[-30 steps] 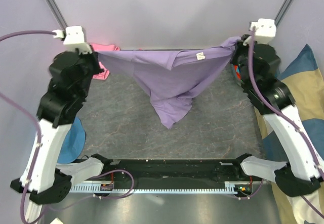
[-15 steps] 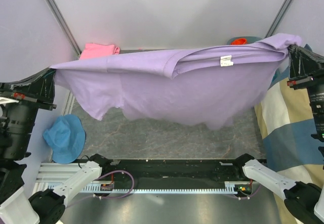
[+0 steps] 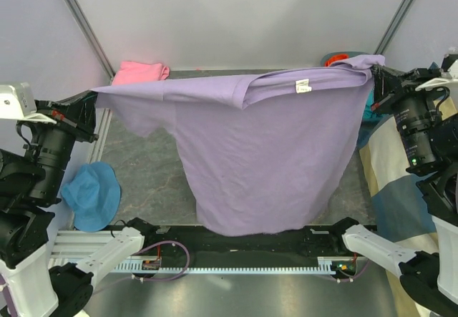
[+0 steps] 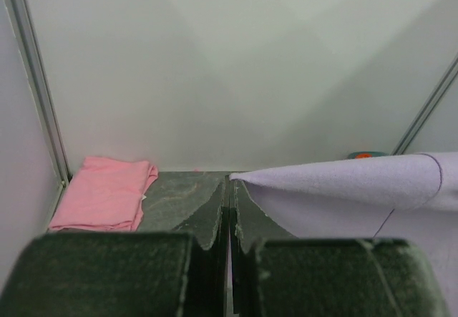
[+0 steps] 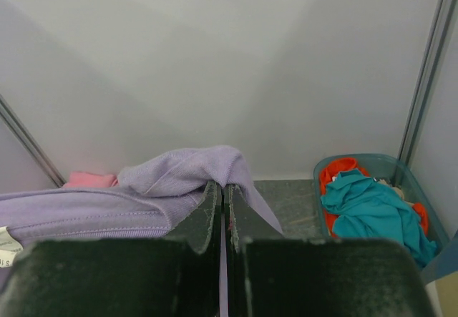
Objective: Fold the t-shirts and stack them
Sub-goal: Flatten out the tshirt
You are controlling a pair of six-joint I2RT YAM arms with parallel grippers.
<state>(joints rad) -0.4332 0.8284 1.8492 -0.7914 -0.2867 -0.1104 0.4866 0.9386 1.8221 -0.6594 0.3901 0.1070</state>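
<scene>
Both the left gripper (image 4: 230, 188) and right gripper (image 5: 222, 192) clench the lavender t-shirt (image 3: 265, 159) by its upper corners (light, limp cloth, probably best pinched at hems).

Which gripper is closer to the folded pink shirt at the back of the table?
Left. The left gripper pinches a corner of the lavender shirt close beside the pink shirt; the right gripper holds the other corner at the opposite side.

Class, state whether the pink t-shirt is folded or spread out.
Folded: the pink t-shirt lies as a neat, compact rectangle with layered edges.
</scene>
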